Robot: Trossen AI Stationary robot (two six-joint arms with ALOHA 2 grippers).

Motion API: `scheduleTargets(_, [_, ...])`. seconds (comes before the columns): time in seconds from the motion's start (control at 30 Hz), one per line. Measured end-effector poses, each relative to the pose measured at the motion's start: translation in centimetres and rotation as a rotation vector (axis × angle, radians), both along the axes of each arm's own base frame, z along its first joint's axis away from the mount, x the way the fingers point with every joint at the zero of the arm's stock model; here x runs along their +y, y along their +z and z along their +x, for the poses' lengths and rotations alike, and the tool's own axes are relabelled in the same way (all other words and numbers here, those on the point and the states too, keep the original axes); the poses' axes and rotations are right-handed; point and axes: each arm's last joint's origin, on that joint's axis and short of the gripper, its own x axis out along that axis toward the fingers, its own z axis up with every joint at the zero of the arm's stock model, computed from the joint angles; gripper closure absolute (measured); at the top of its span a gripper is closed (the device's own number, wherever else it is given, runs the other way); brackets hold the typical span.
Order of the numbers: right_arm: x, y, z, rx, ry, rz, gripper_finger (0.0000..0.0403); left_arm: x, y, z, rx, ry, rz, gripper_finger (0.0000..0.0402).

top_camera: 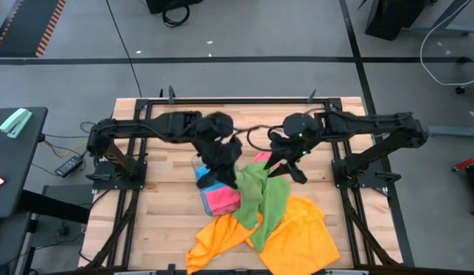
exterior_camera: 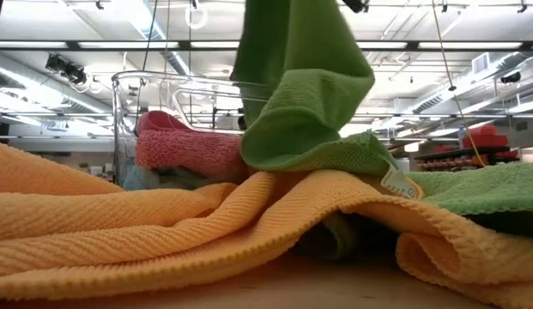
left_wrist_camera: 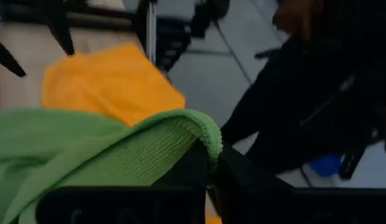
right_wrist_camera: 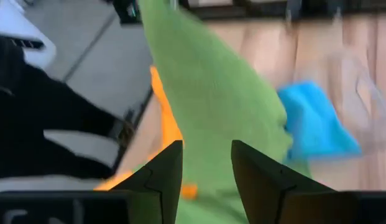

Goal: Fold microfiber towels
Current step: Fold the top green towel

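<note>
**High view: green towel lifted between two arms**

High view shows the left gripper (top_camera: 235, 180) pinched tight on an edge of the green towel (top_camera: 266, 205), above the pink towel (top_camera: 221, 199) and blue towel (top_camera: 202, 173) in the clear tray (exterior_camera: 129, 112). The green towel hangs down onto the orange towel (top_camera: 298, 233) on the table (top_camera: 156, 198). The right gripper (top_camera: 286, 164) is just beside the green towel, fingers apart, holding nothing.

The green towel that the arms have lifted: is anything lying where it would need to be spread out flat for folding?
Yes. The green towel, pinched by the left gripper, hangs over the orange towel, which is crumpled across the table's near part. A clear tray with a pink towel stands beside it.
</note>
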Motion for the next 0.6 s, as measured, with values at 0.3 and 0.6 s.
scheduleTargets(0.3, [0.0,-2.8,2.4,-0.183,-0.013,-0.033,0.0267,-0.2,-0.7,-0.1,-0.006,-0.008,0.118,0.0393])
scheduleTargets(0.6, [-2.1,-8.3,2.7,-0.126,-0.158,0.114,0.0233,-1.0,-0.7,-0.1,-0.046,-0.044,0.169,0.0377])
